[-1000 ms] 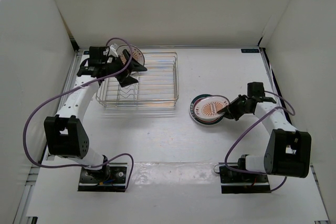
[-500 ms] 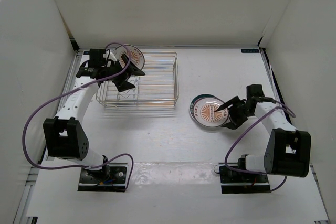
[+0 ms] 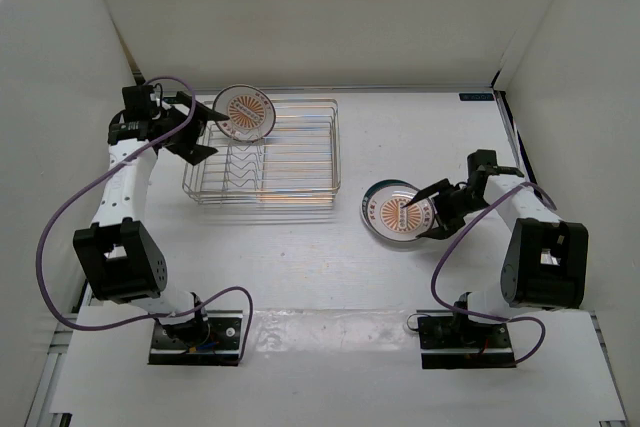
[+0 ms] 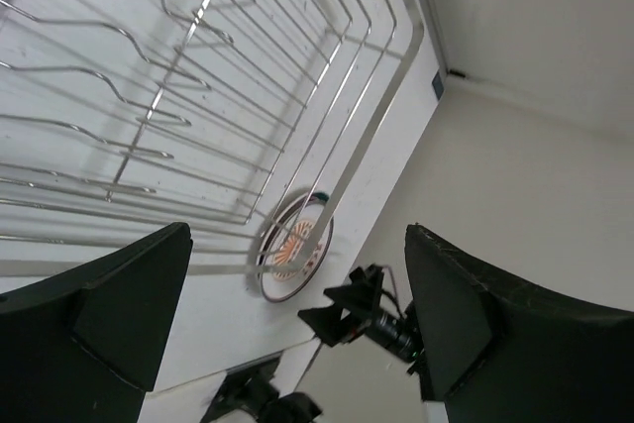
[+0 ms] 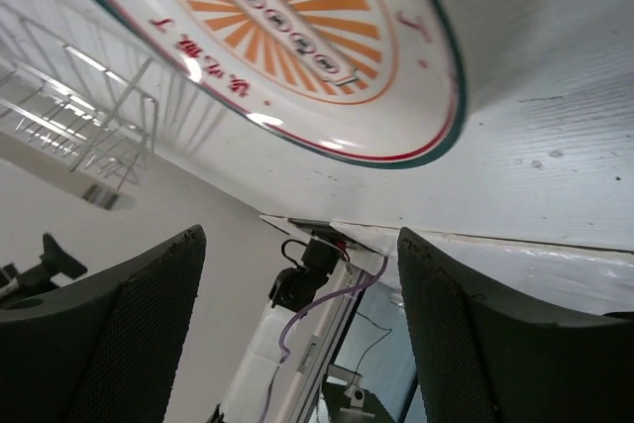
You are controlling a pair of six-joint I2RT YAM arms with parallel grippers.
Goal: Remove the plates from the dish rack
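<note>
Left gripper point(image 3: 198, 133) backs off the last plate point(image 3: 246, 112) in the rack point(image 3: 300, 162).
Both jaws stand open and empty; the right gripper point(image 3: 428, 213) is beside the stack point(image 3: 388, 209) of two, leaving one to unload.

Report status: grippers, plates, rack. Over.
Left gripper open, empty, at left end of dish rack. Right gripper open, empty, at two stacked plates on table. One sunburst plate upright in rack. Nothing blocking it.
</note>
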